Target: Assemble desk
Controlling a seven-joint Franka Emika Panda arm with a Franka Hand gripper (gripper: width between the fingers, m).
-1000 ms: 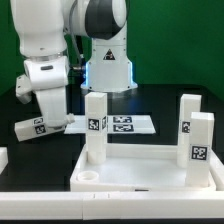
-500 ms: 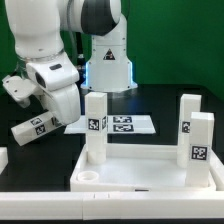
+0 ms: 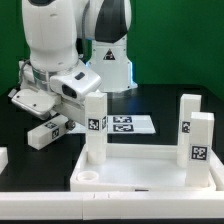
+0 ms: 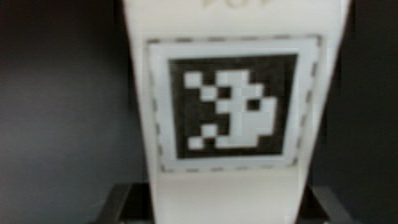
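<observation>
The desk panel [image 3: 140,170] lies flat on the black surface [image 3: 25,190] at the front of the exterior view, rim up, so its round corner sockets face upward to receive legs. Three legs already stand upright in it: one [image 3: 95,128] at the corner toward the exterior view's left, two [image 3: 188,122] [image 3: 200,140] close together at the exterior view's right. An open socket [image 3: 88,177] shows at the near corner on the exterior view's left; this is judged the likely seat for the last leg. That fourth leg [image 3: 48,131] lies on the surface, well to the exterior view's left of the panel, its tag facing the camera. The claw [image 3: 62,112] is clamped on it at one end. The wrist view confirms this: the leg's tagged face [image 4: 228,100] fills the picture, running straight out from the dark finger [image 4: 128,200] at its base, held lengthwise. Gripping one end presumably leaves the other end free to enter a socket. The leg is not yet upright; it will probably need turning to vertical before it goes down over the panel. The marker board [image 3: 125,124] lies behind the panel, between it and the robot base [image 3: 108,70], apart from the work. A further white piece [image 3: 3,157] sits at the exterior view's left edge, too cropped to identify.
</observation>
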